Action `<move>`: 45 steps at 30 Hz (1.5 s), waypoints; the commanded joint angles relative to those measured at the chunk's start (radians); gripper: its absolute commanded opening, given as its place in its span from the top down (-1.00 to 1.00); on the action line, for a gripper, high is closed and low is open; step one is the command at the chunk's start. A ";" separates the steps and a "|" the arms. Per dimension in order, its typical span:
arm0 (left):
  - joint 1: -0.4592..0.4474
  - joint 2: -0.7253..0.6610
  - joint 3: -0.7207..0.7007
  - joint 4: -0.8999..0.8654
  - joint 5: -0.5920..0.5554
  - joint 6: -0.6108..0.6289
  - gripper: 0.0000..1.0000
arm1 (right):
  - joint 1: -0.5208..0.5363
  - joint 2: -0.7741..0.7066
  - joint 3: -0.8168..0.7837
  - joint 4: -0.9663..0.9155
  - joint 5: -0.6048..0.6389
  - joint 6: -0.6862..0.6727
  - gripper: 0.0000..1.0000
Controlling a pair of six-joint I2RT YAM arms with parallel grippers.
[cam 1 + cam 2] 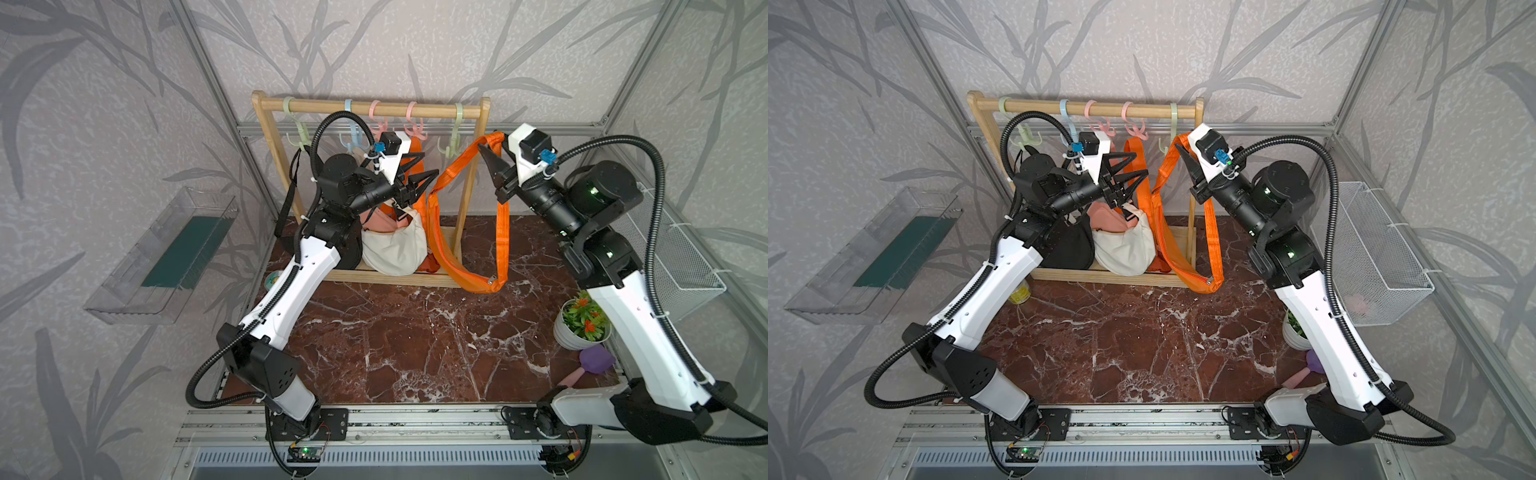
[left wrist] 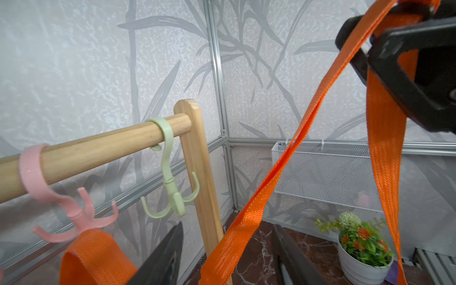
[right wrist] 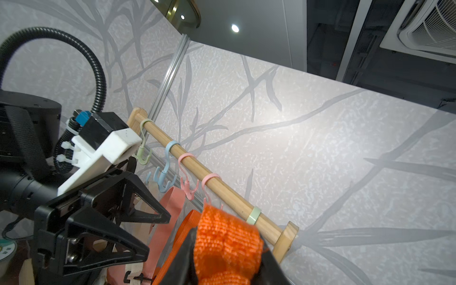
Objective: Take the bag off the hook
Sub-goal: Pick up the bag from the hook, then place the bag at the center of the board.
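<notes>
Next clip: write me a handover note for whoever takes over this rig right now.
Right gripper: shut on the orange strap, raised beside the wooden rack, clear of the green hook.
Left gripper: open, empty, next to the second loop.
The second loop appears to hang on the pink hook. The bag body is mostly hidden low in the rack.
Done: one loop lifted. Left: unhook the second loop, bring the bag out.

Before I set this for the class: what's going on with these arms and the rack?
The right gripper is shut on the orange strap, holding it up clear of the hooks on the wooden rack. The left gripper is open beside a second orange loop just under a pink hook; whether it is hooked is unclear.
</notes>
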 commanded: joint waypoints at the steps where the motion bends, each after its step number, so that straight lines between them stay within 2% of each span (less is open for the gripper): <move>1: -0.027 -0.091 -0.041 -0.075 0.114 0.014 -0.19 | 0.000 -0.089 -0.044 0.022 -0.069 0.033 0.75; 7: -0.093 -0.244 -0.187 -0.146 0.084 0.052 -0.19 | 0.004 -0.237 -0.214 -0.025 -0.184 0.181 0.75; 11: -0.137 -0.361 -0.311 -0.212 0.023 0.083 -0.20 | 0.036 -0.339 -0.367 -0.042 -0.203 0.259 0.75; 15: -0.189 -0.436 -0.384 -0.273 -0.040 0.127 -0.20 | 0.124 -0.398 -0.446 -0.138 -0.142 0.267 0.75; 19: -0.219 -0.483 -0.418 -0.333 -0.067 0.147 -0.20 | 0.220 -0.469 -0.540 -0.116 -0.071 0.308 0.75; 24: -0.225 -0.513 -0.422 -0.417 -0.073 0.194 -0.24 | 0.285 -0.454 -0.528 -0.159 -0.051 0.332 0.75; 31: -0.227 -0.533 -0.384 -0.570 -0.071 0.282 -0.25 | 0.412 -0.372 -0.458 -0.217 0.021 0.264 0.74; 35: -0.227 -0.543 -0.385 -0.622 -0.136 0.344 -0.25 | 0.421 -0.339 -0.448 -0.183 0.013 0.265 0.73; 40: -0.227 -0.545 -0.356 -0.675 -0.149 0.368 -0.22 | 0.421 -0.287 -0.402 -0.170 0.014 0.231 0.73; 45: -0.227 -0.594 -0.365 -0.693 -0.251 0.400 -0.35 | 0.420 -0.251 -0.362 -0.176 0.020 0.199 0.73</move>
